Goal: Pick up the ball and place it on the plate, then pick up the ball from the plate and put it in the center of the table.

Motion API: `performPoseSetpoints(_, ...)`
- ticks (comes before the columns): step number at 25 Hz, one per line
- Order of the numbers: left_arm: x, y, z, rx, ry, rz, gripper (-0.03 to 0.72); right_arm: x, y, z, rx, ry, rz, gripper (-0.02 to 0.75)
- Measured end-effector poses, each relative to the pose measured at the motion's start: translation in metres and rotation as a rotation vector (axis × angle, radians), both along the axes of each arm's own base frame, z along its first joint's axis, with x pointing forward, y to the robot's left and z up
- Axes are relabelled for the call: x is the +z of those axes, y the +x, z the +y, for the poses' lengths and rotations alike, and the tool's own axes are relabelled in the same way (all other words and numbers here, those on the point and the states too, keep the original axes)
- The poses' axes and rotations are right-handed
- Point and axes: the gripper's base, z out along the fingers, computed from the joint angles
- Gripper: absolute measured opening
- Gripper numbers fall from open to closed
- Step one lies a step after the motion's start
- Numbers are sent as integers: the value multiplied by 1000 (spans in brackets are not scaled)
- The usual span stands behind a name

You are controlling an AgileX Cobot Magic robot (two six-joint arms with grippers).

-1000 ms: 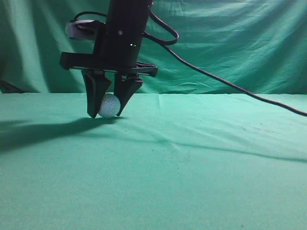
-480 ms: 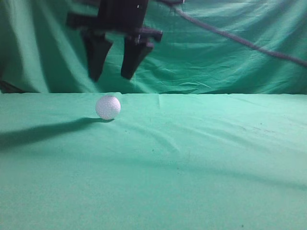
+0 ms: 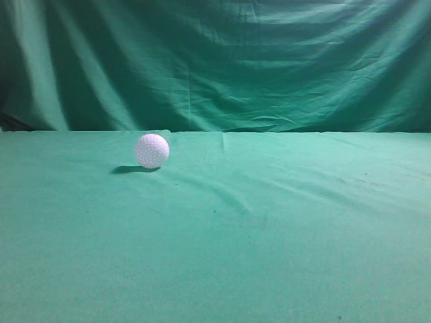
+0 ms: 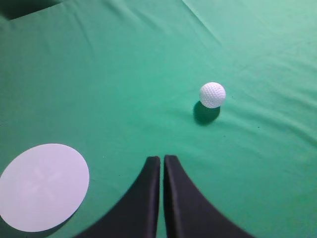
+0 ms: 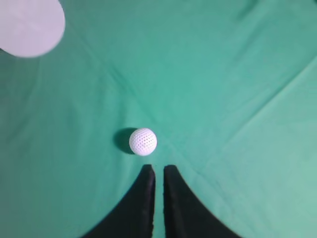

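Where the wide flat surface (image 3: 269, 229) covered in slightly wrinkled green cloth meets the draped green curtain backdrop (image 3: 222, 60), the small white dimpled ball (image 3: 151, 150) sits alone, resting on the cloth left of the middle of the exterior view with a short dark shadow at its left foot. Neither arm shows in that view. In the left wrist view the left hand (image 4: 162, 158) hangs above the cloth with its two black fingers (image 4: 146, 198) brought together, only a thin slit between their tips, gripping nothing; the ball (image 4: 212, 94) lies well apart from it, up and to the right, and a flat round white plate (image 4: 42, 186) lies on the surface toward the lower left corner, bare. In the right wrist view the right hand (image 5: 158, 168) is likewise nearly closed on nothing, a narrow gap between its dark fingers (image 5: 181, 208), and the ball (image 5: 143, 141) rests on the cloth just beyond the left fingertip, near but not touching. The plate (image 5: 29, 25) shows only partly, at the upper left corner, well apart from the ball.
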Motion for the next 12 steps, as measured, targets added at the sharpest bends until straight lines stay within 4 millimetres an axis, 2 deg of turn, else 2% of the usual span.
performPoseSetpoints(4,13,-22,3,-13,-21,-64,0,44,-28,-31,-87,56,-61,54)
performPoseSetpoints(7,23,-47,7,-28,-33,-134,0,64,-49,-53,-123,101,-94,54)
performPoseSetpoints(10,30,-72,10,-46,-40,-190,0,67,-73,-74,-132,105,-88,54)
performPoseSetpoints(12,29,-86,12,-53,-45,-223,0,60,-88,-88,-134,88,-73,54)
